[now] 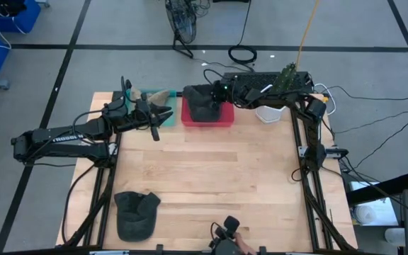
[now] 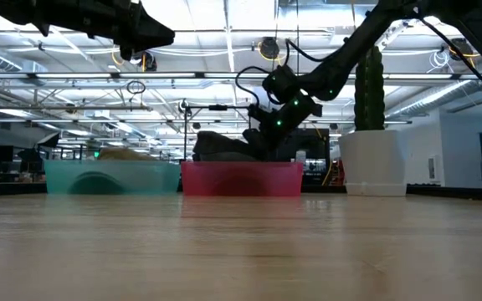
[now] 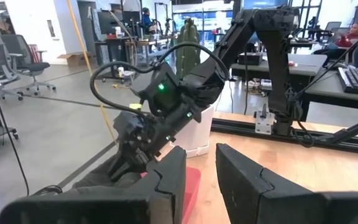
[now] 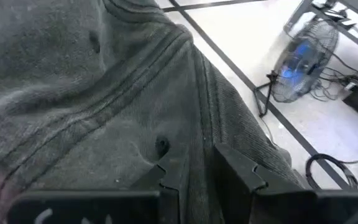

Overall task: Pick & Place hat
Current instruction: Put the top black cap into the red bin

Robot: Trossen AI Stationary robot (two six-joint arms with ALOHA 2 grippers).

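Observation:
A dark grey hat (image 1: 202,105) lies in the red bin (image 1: 207,122) at the table's far edge; in the low view the hat (image 2: 224,144) rises above the bin's rim (image 2: 241,178). My right gripper (image 1: 212,103) reaches down into it from the far right, fingers close together on the cloth (image 4: 199,177). A second dark hat (image 1: 134,214) lies flat on the table near the near-left corner. My left gripper (image 1: 156,123) hovers high beside the teal bin (image 1: 163,95), slightly open (image 3: 201,180), touching nothing. My right gripper has grey cloth of the hat's crown (image 4: 194,158), beside an eyelet (image 4: 161,146), between its two fingers. It comes slanting down from the far right. The hat rests in the red bin. The fingertips are hidden, so I cannot tell how many layers are held.
A white pot (image 1: 269,113) with a cactus (image 2: 369,88) stands right of the red bin. The teal bin (image 2: 111,177) holds something tan. A small dark device (image 1: 225,230) sits at the near edge. Bare wood (image 1: 211,170) spans the table's middle.

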